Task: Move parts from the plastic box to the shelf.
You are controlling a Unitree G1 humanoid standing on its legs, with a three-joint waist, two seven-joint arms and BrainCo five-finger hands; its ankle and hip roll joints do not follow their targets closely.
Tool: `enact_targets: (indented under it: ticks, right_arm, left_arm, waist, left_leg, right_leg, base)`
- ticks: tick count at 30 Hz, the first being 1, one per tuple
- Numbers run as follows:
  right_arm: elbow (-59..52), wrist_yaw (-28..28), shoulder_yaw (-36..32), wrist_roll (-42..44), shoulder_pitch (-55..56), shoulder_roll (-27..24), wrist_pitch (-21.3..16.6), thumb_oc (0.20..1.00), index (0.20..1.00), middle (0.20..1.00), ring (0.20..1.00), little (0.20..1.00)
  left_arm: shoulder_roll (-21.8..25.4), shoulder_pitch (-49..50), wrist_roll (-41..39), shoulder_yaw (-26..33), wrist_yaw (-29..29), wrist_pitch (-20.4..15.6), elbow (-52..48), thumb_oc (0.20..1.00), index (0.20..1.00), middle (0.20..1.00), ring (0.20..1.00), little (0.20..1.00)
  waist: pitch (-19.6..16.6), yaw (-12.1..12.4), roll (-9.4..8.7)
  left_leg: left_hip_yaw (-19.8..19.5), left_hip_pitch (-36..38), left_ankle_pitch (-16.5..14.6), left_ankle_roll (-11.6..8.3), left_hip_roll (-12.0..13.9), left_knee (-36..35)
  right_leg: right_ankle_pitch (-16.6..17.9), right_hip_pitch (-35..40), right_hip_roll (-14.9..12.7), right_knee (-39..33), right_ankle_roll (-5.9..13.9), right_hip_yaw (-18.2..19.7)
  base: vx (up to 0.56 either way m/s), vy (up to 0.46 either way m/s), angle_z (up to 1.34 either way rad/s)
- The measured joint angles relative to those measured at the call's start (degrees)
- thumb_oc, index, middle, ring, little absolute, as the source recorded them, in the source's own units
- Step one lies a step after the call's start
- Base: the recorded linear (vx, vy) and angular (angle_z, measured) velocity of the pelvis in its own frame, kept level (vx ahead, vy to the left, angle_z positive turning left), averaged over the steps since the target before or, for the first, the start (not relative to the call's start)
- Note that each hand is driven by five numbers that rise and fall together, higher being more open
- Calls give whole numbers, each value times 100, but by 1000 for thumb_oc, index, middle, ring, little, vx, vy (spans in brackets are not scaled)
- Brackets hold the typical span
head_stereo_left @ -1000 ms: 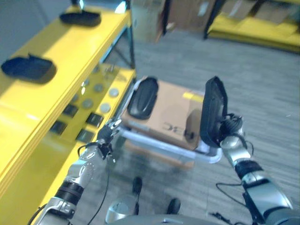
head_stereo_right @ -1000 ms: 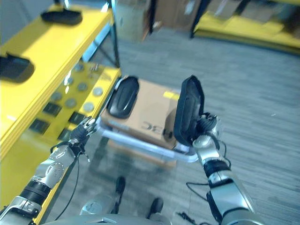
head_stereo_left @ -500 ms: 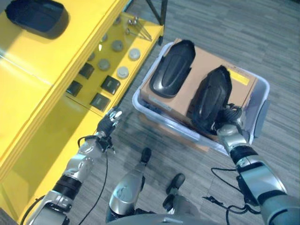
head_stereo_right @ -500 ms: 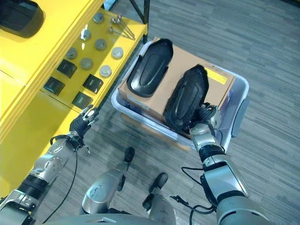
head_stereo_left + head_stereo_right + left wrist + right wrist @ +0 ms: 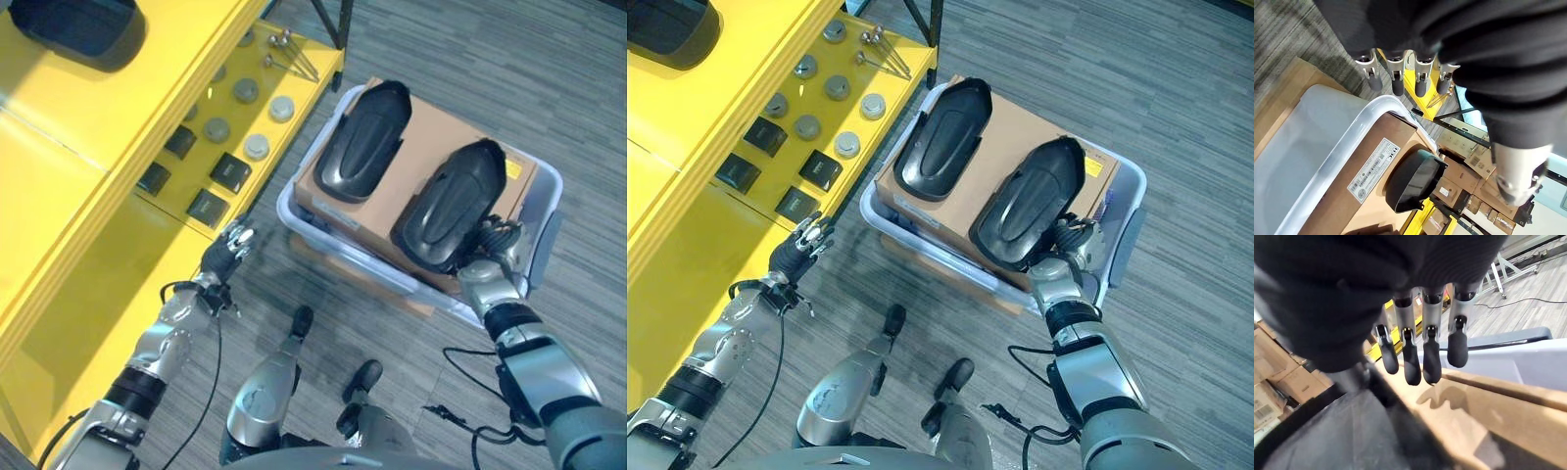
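Note:
Two black moulded parts lie flat on a cardboard box (image 5: 427, 129) that sits inside the clear plastic box (image 5: 285, 211). One part (image 5: 362, 142) is toward the shelf, the other part (image 5: 451, 206) is on the right. My right hand (image 5: 495, 257) is at the near end of the right part, fingers (image 5: 1422, 352) straight over the cardboard edge, with that part (image 5: 1322, 440) just beside them. Between the plastic box and the yellow shelf (image 5: 88, 147), my left hand (image 5: 227, 253) hangs open and holds nothing, its fingers (image 5: 1396, 81) straight.
Another black part (image 5: 73, 24) rests on the shelf's top board. The lower board carries small black blocks (image 5: 231, 171), round discs (image 5: 257, 147) and several bolts (image 5: 284, 44). Grey floor surrounds the plastic box.
The camera has tilted down toward the box. The right part, held upright in my right hand a second ago, now lies flat on the cardboard, and the hand's fingers have straightened off it.

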Motion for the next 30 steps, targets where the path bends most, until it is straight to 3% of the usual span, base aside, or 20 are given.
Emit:
enact_targets:
  ticks: [8, 23, 30]
  right_arm:
    - [-8, -2, -139, 387, 2, -38, 30, 1000, 1000, 1000, 1000, 1000]
    - [112, 9, -139, 678, 16, 470, -4, 1000, 1000, 1000, 1000, 1000]
    - [456, 3, -107, 674, -13, 676, -122, 1000, 1000, 1000, 1000, 1000]
  left_arm:
    - [0, 94, -10, 60, -86, 1, -4, 1000, 1000, 1000, 1000, 1000]
    - [-13, 95, -10, 38, -86, -2, 5, 1000, 1000, 1000, 1000, 1000]
    - [-30, 21, -107, -37, -71, -182, 63, 1000, 1000, 1000, 1000, 1000]
  waist:
    - [-7, 16, -42]
    - [-18, 12, -75]
    - [-100, -2, -118]
  left_leg:
    - [-3, 6, 1, 1, -3, 2]
    - [-22, 55, -3, -6, -3, 10]
    - [-23, -193, -4, -6, -25, 101]
  right_leg:
    - [26, 18, 0, 4, -31, -7]
    - [13, 81, 5, -2, -15, -19]
    - [-6, -194, -37, 129, 4, 4]
  base:
    - [4, -1, 0]
    - [-4, 4, 0]
    - [-32, 31, -1]
